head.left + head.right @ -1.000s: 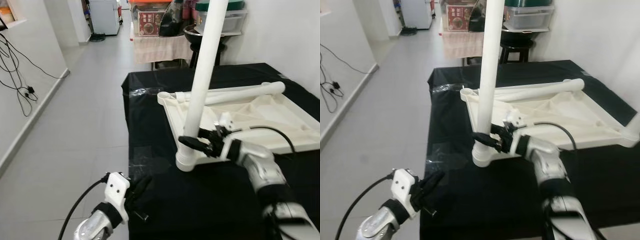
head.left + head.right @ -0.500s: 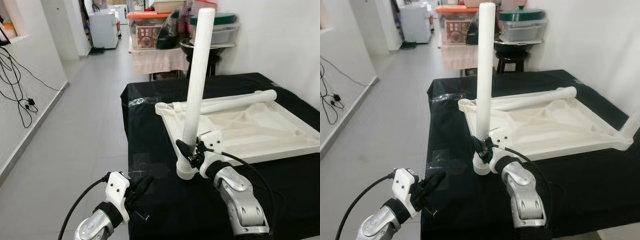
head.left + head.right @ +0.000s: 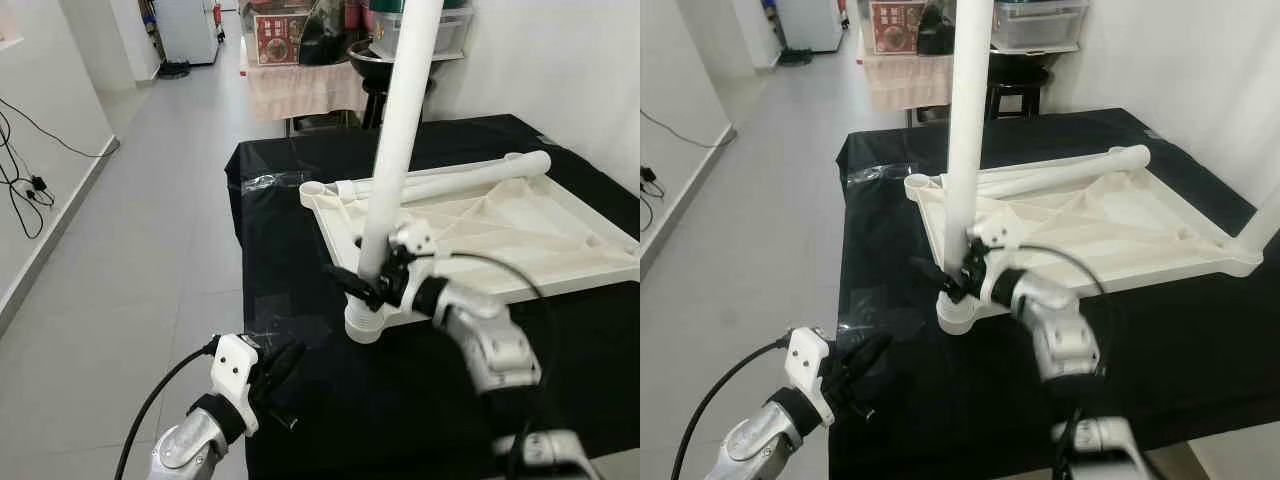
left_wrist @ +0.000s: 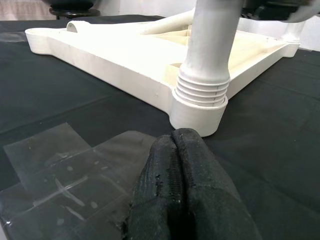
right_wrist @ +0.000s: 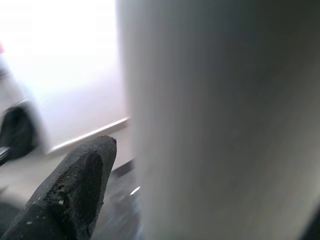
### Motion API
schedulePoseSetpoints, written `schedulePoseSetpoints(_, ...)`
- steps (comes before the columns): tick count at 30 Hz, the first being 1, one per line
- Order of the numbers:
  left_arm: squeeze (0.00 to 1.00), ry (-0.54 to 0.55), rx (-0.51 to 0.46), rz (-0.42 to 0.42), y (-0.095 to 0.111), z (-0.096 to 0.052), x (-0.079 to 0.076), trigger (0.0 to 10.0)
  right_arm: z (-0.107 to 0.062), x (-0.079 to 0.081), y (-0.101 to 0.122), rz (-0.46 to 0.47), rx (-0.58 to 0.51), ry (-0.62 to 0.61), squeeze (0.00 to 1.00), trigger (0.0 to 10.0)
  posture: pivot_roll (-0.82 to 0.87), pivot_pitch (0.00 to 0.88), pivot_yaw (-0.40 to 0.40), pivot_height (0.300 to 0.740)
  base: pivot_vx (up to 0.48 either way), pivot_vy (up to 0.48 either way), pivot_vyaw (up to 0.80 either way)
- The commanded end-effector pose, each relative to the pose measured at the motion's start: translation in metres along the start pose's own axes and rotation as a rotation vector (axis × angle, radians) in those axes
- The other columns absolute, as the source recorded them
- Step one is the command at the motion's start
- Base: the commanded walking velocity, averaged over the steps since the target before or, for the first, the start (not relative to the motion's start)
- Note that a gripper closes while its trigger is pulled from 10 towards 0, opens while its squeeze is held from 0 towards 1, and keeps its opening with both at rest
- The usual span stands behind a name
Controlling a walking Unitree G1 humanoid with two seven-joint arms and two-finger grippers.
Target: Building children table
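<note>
The right tool (image 3: 372, 287) is closed on the leg (image 3: 397, 150) low down, just above the threaded collar where the leg meets the corner socket (image 3: 365, 325) of the upturned tabletop (image 3: 520, 235). Half a second ago the right arm reached up from below the tool with its elbow near the camera; now the forearm lies across the tabletop's near edge and the wrist is turned round. The leg leans to the right about as it did a second ago, while half a second ago it stood nearer upright. Judged from this, the arm is working the leg round in its thread, and the leg is likely not yet fully seated, since thread rings show above the socket in the left wrist view.

A second leg (image 3: 450, 181) lies along the tabletop's far rim, well beyond the right tool. The left tool (image 3: 275, 375) rests on the black worktop (image 3: 290, 215), fingers (image 4: 182, 195) pressed together, near the socket and much where it was before. The whole view has shifted, so the head has moved
</note>
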State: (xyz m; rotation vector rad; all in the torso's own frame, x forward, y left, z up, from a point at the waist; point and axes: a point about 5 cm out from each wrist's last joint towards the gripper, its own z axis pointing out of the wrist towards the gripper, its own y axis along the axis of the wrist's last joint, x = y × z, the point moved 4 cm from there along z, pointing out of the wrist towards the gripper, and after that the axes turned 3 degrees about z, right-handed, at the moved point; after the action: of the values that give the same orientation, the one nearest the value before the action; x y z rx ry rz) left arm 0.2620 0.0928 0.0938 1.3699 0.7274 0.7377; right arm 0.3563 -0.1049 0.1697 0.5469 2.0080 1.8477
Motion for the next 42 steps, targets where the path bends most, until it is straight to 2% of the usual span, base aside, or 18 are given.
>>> schedulePoseSetpoints(1, 0.00, 0.003, 0.006, -0.009, -0.003, 0.000, 0.000, 10.0, 0.005, 0.008, -0.008, 0.010, 0.028, 0.082, 0.00, 10.0, -0.03, 0.000, -0.016, 0.740, 0.000, 0.000, 0.00)
schedulePoseSetpoints(4, 0.00, 0.003, 0.006, -0.009, -0.004, 0.000, 0.000, 10.0, 0.007, 0.007, -0.009, 0.018, 0.046, 0.123, 0.00, 10.0, -0.03, 0.000, -0.016, 0.740, 0.000, 0.000, 0.00)
schedulePoseSetpoints(5, 0.00, 0.004, 0.006, -0.008, -0.004, 0.000, 0.000, 10.0, 0.010, 0.007, -0.010, 0.035, 0.055, 0.162, 0.00, 1.0, -0.03, 0.000, -0.020, 0.740, 0.000, 0.000, 0.00)
schedulePoseSetpoints(6, 0.00, 0.004, 0.006, -0.008, -0.004, 0.000, 0.000, 10.0, 0.010, 0.007, -0.010, 0.035, 0.055, 0.162, 0.00, 1.0, -0.03, 0.000, -0.020, 0.740, 0.000, 0.000, 0.00)
schedulePoseSetpoints(7, 0.00, 0.004, 0.007, -0.009, -0.004, 0.000, 0.000, 10.0, 0.013, 0.006, -0.008, 0.064, 0.052, 0.193, 0.00, 0.0, -0.03, 0.000, -0.020, 0.740, 0.000, 0.000, 0.00)
schedulePoseSetpoints(16, 0.00, 0.000, 0.004, -0.015, -0.005, 0.002, -0.003, 10.0, 0.006, 0.002, -0.017, 0.085, 0.047, 0.183, 0.00, 0.0, -0.04, 0.000, -0.016, 0.740, 0.000, 0.000, 0.00)
schedulePoseSetpoints(17, 0.00, 0.000, 0.001, -0.018, -0.004, 0.002, -0.002, 10.0, 0.003, 0.006, -0.031, 0.083, 0.064, 0.099, 0.00, 0.0, -0.05, 0.000, -0.018, 0.740, 0.000, 0.000, 0.00)
schedulePoseSetpoints(21, 0.00, 0.001, 0.000, -0.018, -0.003, 0.002, -0.002, 10.0, 0.003, 0.008, -0.039, 0.086, 0.072, 0.053, 0.00, 0.0, -0.05, 0.000, -0.018, 0.740, 0.000, 0.000, 0.00)
schedulePoseSetpoints(22, 0.00, 0.002, 0.000, -0.019, -0.003, 0.001, -0.001, 10.0, 0.007, 0.010, -0.051, 0.098, 0.082, -0.093, 0.00, 0.0, -0.06, 0.000, -0.021, 0.740, 0.000, 0.000, 0.00)
schedulePoseSetpoints(25, 0.00, 0.003, -0.001, -0.019, -0.003, 0.001, 0.000, 10.0, 0.009, 0.010, -0.059, 0.106, 0.089, -0.197, 0.00, 0.0, -0.06, 0.000, -0.021, 0.740, 0.000, 0.000, 0.00)
schedulePoseSetpoints(26, 0.00, 0.003, -0.002, -0.020, -0.002, 0.000, 0.001, 10.0, 0.008, 0.020, -0.079, 0.217, 0.103, -0.383, 0.00, 0.0, -0.06, 0.000, -0.015, 0.740, 0.000, 0.000, 0.00)
schedulePoseSetpoints(27, 0.00, 0.003, -0.002, -0.020, -0.002, 0.000, 0.001, 10.0, 0.008, 0.020, -0.079, 0.217, 0.103, -0.383, 0.00, 0.0, -0.06, 0.000, -0.015, 0.740, 0.000, 0.000, 0.00)
schedulePoseSetpoints(28, 0.00, 0.002, -0.001, -0.020, -0.002, 0.000, 0.002, 10.0, 0.007, 0.026, -0.083, 0.180, 0.113, -0.486, 0.00, 0.0, -0.07, 0.000, -0.006, 0.740, 0.000, 0.000, 0.00)
schedulePoseSetpoints(31, 0.00, -0.002, 0.000, -0.021, -0.002, 0.001, 0.004, 10.0, 0.006, 0.010, -0.079, 0.186, 0.100, -0.604, 0.00, 0.0, -0.06, 0.000, -0.018, 0.740, 0.000, 0.000, 0.00)
schedulePoseSetpoints(34, 0.00, -0.002, 0.000, -0.022, -0.002, 0.001, 0.004, 10.0, 0.009, 0.003, -0.077, 0.178, 0.094, -0.612, 0.00, 0.0, -0.06, 0.000, -0.011, 0.740, 0.000, 0.000, 0.00)
schedulePoseSetpoints(38, 0.00, 0.018, -0.004, -0.018, -0.001, 0.001, 0.007, 10.0, 0.019, 0.011, -0.077, 0.180, 0.106, -0.590, 0.00, 0.0, -0.06, 0.000, -0.010, 0.740, 0.000, 0.000, 0.00)
schedulePoseSetpoints(39, 0.00, 0.015, -0.003, -0.020, -0.002, 0.002, 0.007, 10.0, 0.022, 0.014, -0.072, 0.174, 0.102, -0.560, 0.00, 10.0, -0.06, 0.000, -0.010, 0.740, 0.000, 0.000, 0.00)
schedulePoseSetpoints(42, 0.00, 0.010, -0.002, -0.022, -0.002, 0.002, 0.006, 10.0, 0.024, 0.017, -0.066, 0.167, 0.097, -0.528, 0.00, 10.0, -0.06, 0.000, -0.010, 0.740, 0.000, 0.000, 0.00)
